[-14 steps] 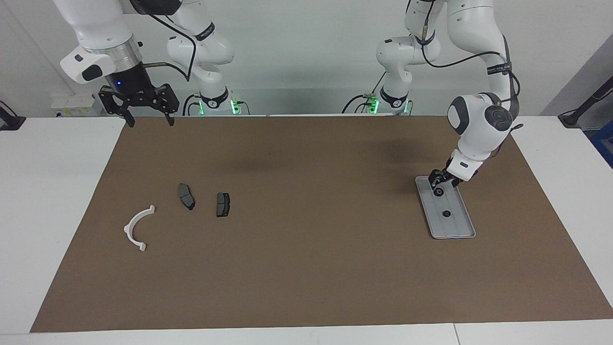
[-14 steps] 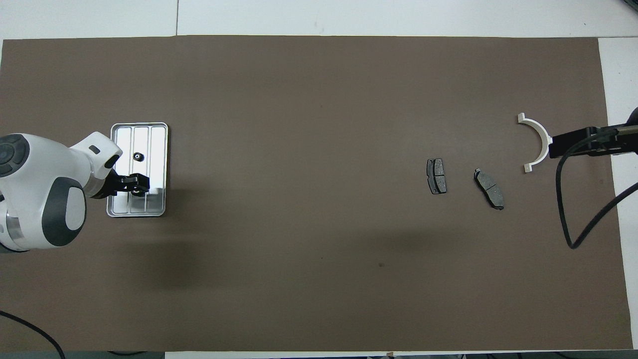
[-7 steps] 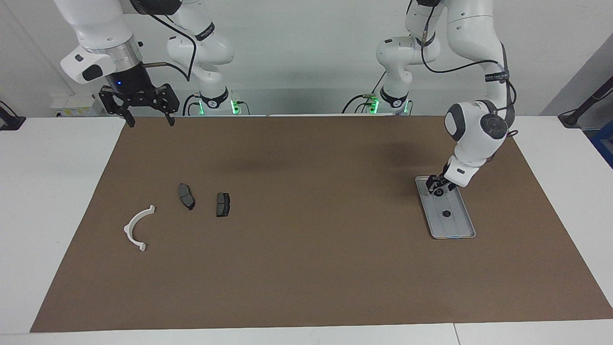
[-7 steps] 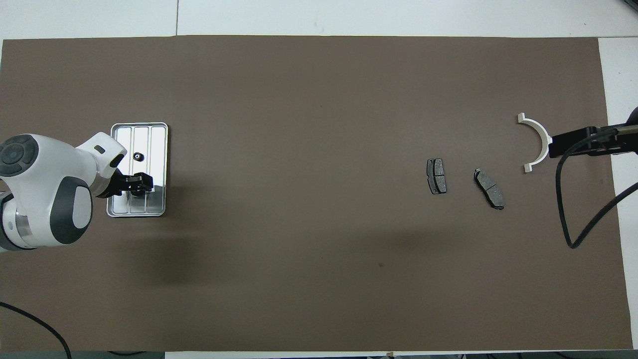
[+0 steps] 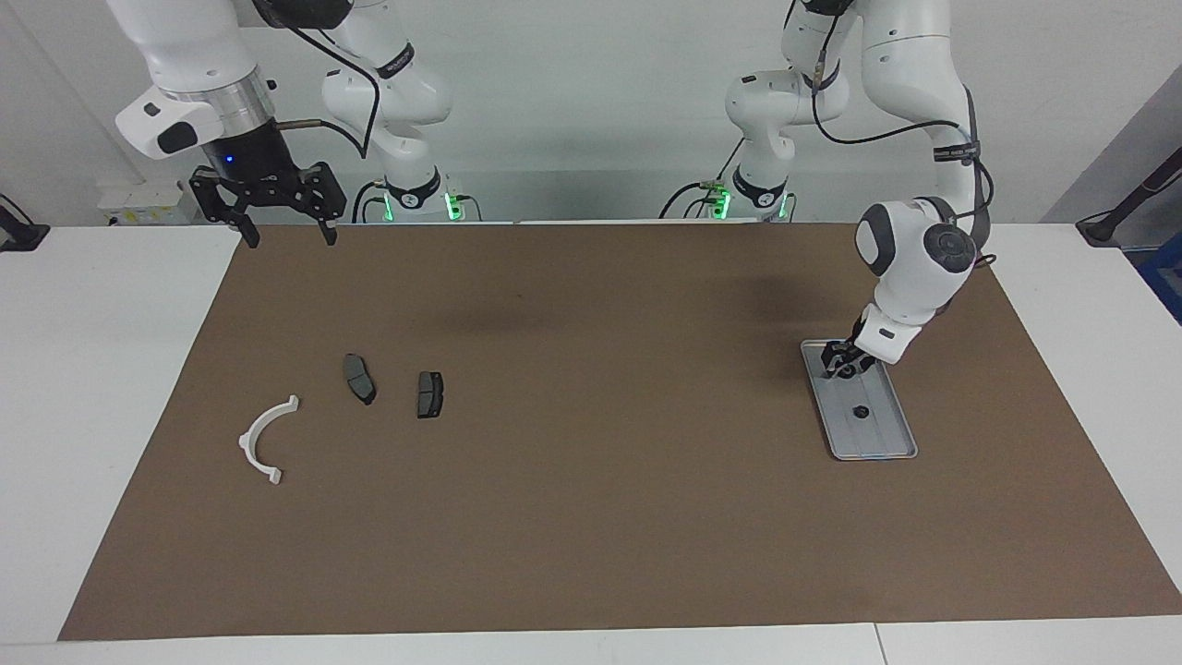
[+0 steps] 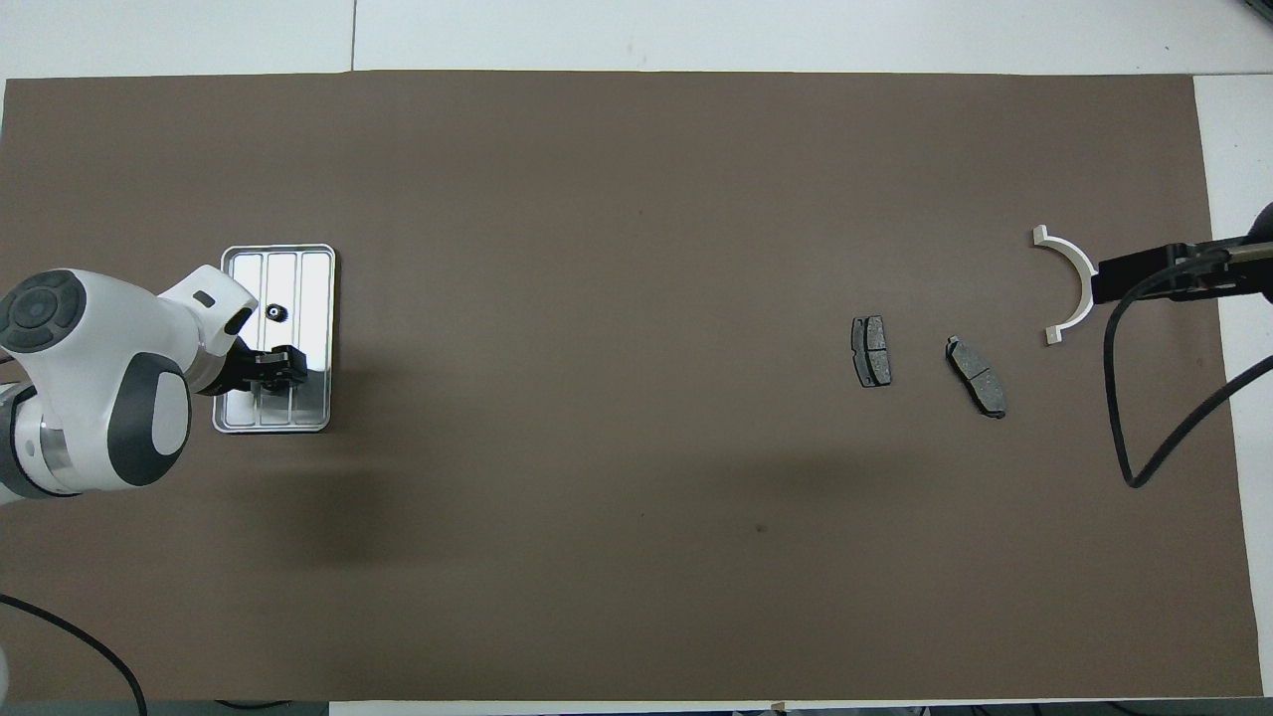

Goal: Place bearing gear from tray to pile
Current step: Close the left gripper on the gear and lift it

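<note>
The silver-grey tray (image 5: 888, 434) lies on the brown mat at the left arm's end; it also shows in the overhead view (image 6: 316, 283). One small black bearing gear (image 5: 860, 412) (image 6: 274, 314) rests in the tray. My left gripper (image 5: 838, 362) (image 6: 281, 362) hangs just over the tray's end nearer the robots, fingers part open around a second small dark bearing gear. The pile lies at the right arm's end: a white semicircular bracket (image 5: 266, 439) (image 6: 1072, 281) and two dark grey pads (image 5: 359, 378) (image 5: 429, 394). My right gripper (image 5: 285, 226) is open, raised and waiting.
A brown mat (image 5: 591, 517) covers most of the white table. In the overhead view the raised right gripper (image 6: 1159, 278) and its black cable (image 6: 1119, 418) overlap the mat's edge beside the bracket. The pads also show there (image 6: 870, 351) (image 6: 977, 376).
My left gripper has come down a little toward the tray bottom. The gear farther along the tray and the pile have not moved. The right arm has barely moved.
</note>
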`<state>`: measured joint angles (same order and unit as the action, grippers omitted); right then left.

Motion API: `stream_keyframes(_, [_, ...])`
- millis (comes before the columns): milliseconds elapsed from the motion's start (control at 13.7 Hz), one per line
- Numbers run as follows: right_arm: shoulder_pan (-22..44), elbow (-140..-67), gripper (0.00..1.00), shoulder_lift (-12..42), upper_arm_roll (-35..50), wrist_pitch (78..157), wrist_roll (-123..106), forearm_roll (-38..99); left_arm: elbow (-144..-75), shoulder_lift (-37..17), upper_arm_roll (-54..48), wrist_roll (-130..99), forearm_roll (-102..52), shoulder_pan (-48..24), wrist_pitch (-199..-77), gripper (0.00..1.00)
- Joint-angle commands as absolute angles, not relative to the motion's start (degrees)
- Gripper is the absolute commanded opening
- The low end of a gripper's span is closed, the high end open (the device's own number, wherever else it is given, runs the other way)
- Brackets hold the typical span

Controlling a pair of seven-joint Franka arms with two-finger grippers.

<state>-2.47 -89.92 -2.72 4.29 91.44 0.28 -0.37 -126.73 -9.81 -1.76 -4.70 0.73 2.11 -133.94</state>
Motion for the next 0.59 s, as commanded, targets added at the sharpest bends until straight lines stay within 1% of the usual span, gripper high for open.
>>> stream_keyframes(0, [-2.7,-91.1,1.00,-3.4,4.4,92.7,-0.7,0.7,-127.9,-9.7,-2.0,-5.4,1.1,2.6,-135.4,0.66])
stream_keyframes(73, [-2.7,-91.1,1.00,-3.4,4.4,92.8,-0.6,0.7,-127.9,-9.7,-2.0,-5.4,1.1,2.7,-135.4,0.64])
stream_keyframes(146, [-2.7,-91.1,1.00,-3.5,4.4,92.8,-0.6,0.7,-127.9,-9.8,-2.0,-5.4,1.1,2.6,-135.4,0.60])
stream_keyframes(220, [-2.7,-91.2,1.00,-3.6,4.4,92.8,-0.6,0.7,-127.9,-9.7,-2.0,-5.4,1.1,2.6,-135.4,0.53])
stream_keyframes(366, [-2.7,-91.3,1.00,-3.6,4.4,92.8,-0.6,0.7,-127.9,-9.7,-2.0,-5.4,1.1,2.7,-135.4,0.32])
stream_keyframes(513, [-2.7,-91.3,1.00,-3.6,4.4,92.7,-0.7,0.6,-127.8,-9.8,-2.0,-5.4,1.1,2.6,-135.4,0.18])
